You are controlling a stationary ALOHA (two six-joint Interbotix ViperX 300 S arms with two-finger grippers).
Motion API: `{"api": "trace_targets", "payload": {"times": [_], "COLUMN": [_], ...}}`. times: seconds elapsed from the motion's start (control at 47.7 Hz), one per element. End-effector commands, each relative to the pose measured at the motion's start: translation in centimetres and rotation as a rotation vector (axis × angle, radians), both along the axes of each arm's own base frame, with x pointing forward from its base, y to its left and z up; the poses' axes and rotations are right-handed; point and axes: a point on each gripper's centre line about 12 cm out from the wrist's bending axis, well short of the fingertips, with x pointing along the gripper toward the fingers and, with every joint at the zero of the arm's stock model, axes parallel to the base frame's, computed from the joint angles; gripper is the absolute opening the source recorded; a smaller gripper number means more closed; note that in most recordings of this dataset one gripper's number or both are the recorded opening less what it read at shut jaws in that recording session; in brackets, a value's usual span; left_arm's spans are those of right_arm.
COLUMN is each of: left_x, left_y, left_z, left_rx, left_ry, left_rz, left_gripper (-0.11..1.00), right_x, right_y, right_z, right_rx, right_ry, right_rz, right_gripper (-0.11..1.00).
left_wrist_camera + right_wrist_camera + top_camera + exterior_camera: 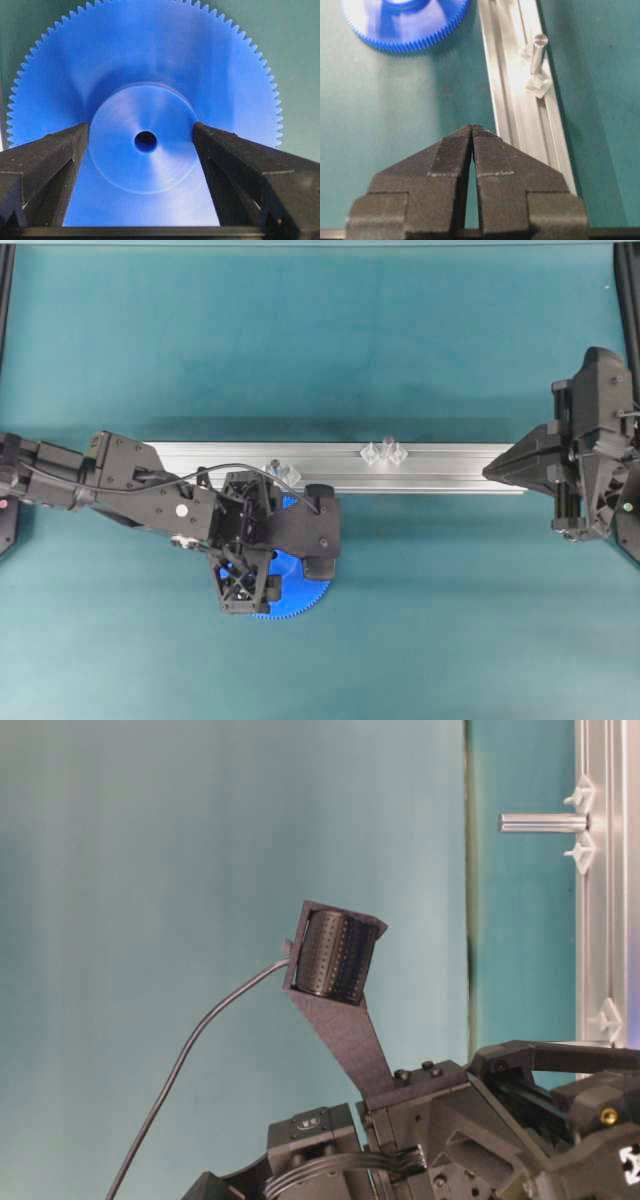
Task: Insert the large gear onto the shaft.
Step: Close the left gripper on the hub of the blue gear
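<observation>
Left gripper (145, 142) open astride the large gear's (145, 75) hub, pre-grasp.
We judge jaws straddle, centred for closure; right gripper (471, 131) closed, lower centre, idle.

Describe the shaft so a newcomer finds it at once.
Find the long aluminium rail crossing the table. Two clear cross-shaped mounts sit on it; the shaft is the thin upright pin on the one nearer the right gripper, away from the large gear.

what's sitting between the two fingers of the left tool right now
The large gear's raised hub, its centre hole midway; the left tool stands open, one finger on each side. The left wrist view shows it.
</observation>
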Motion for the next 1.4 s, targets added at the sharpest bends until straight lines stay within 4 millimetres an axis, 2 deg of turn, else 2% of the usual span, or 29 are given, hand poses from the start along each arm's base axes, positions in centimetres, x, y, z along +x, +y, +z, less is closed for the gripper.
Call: {"api": "trace_targets", "payload": {"times": [0.0, 0.105, 1.383], "left_x": [0.2, 0.1, -1.1], "left_y": [-0.7, -1.1, -0.9], "left_z": [0.6, 0.4, -0.8], "left_rx": [-0.001, 0.000, 0.023], "left_ry": [-0.017, -0.011, 0.104], "left_rz": [-0.019, -0.030, -0.039], "left_gripper": [0.90, 0.90, 0.90], "right_x": [0.1, 0.0, -0.3], "right_y": [0.0, 0.0, 0.1], "right_z": [0.6, 0.5, 0.6], "right_rx": [0.007, 0.008, 0.009], "right_ry": [-0.025, -0.026, -0.034], "right_rz": [-0.004, -0.004, -0.005], "right_gripper": [0.10, 0.10, 0.10]}}
